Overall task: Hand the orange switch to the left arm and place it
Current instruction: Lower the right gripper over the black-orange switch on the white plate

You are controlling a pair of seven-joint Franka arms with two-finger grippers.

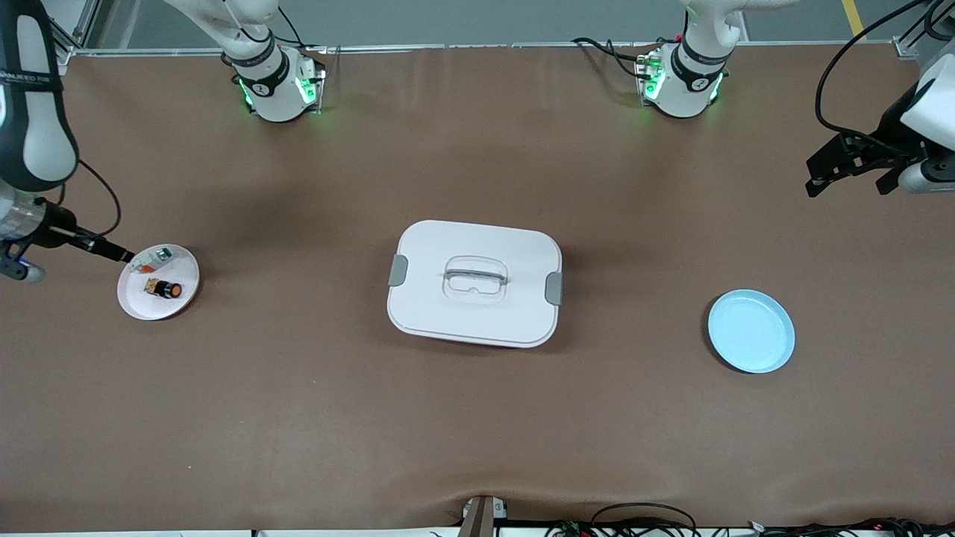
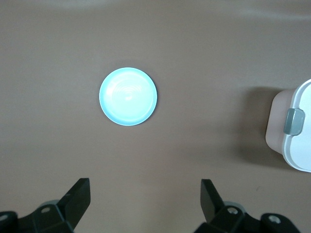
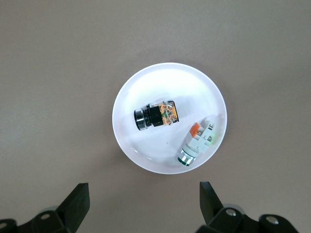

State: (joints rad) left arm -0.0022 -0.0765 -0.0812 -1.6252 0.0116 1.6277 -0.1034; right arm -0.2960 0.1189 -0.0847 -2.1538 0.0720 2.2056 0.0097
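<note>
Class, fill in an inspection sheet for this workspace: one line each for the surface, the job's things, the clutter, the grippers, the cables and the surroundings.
Surface: brown table, smooth along the edge nearest the front camera.
Job's things: orange switch lies on its side in the white plate at the right arm's end; box closed, mid-table; blue plate at the left arm's end holds nothing.
Clutter: clear-white part beside the switch in the white plate.
Grippers: left gripper open, over the table near the blue plate; right gripper open, over the table beside the white plate.
Cables: black cables along the table's near edge.
Surroundings: grey floor past the bases.
</note>
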